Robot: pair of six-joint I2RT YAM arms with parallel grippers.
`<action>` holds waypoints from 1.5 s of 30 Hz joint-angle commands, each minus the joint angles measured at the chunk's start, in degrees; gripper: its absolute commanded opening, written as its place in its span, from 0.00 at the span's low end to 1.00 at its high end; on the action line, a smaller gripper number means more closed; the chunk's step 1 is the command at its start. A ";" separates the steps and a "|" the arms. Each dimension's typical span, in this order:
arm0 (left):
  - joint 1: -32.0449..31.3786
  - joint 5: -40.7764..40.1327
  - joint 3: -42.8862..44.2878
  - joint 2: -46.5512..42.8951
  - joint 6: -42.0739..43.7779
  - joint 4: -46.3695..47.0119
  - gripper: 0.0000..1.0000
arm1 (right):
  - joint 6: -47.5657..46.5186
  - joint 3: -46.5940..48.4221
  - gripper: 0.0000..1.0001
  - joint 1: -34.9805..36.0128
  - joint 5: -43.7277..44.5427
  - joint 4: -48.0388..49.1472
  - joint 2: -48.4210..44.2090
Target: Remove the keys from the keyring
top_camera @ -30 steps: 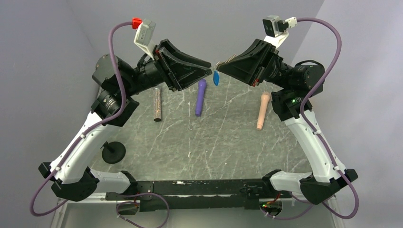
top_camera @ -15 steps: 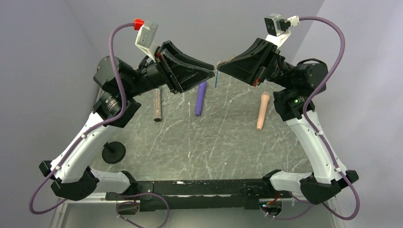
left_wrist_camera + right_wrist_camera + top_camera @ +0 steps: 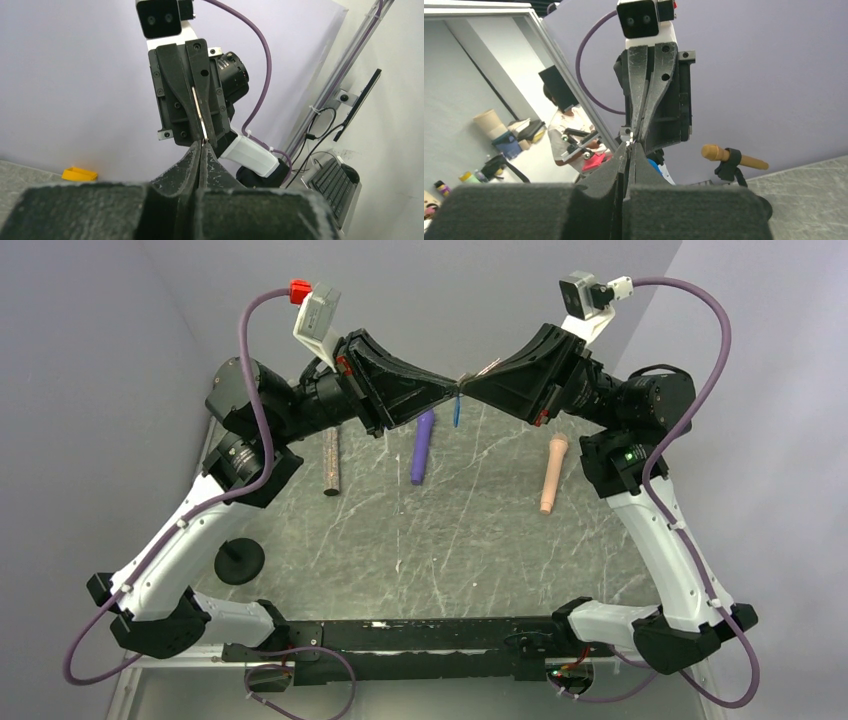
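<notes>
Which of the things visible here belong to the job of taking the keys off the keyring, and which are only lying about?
For the job: keys, held in the right end effector; keyring with blue tag, hanging where the left end effector pinches.
Lying about on the table: purple wand, peach cylinder, grey rod, black round stand.
</notes>
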 commanded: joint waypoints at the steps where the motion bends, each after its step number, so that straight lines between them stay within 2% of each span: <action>1: -0.57 -0.98 3.21 0.74 1.62 0.26 0.00 | -1.54 0.85 0.00 -0.10 -0.71 -0.38 -1.44; 6: -0.55 -0.64 5.45 1.55 3.36 -3.10 0.00 | -2.71 1.15 0.00 -0.19 -1.03 -1.61 -1.44; 14: -0.55 0.92 12.65 2.95 11.68 -23.15 0.00 | -12.12 1.97 0.00 -0.09 -1.43 -14.90 -2.71; 20: -0.54 2.78 14.25 3.03 15.80 -31.99 0.00 | -16.37 -0.44 0.00 -0.09 -0.82 -20.44 -4.11; 28: -0.55 3.92 14.07 3.20 17.40 -34.65 0.00 | -18.67 -2.39 0.00 -0.07 -0.61 -24.56 -4.98; 45: -0.56 7.13 19.55 6.17 19.98 -41.20 0.00 | -24.67 -5.09 0.00 0.04 0.62 -33.68 -7.69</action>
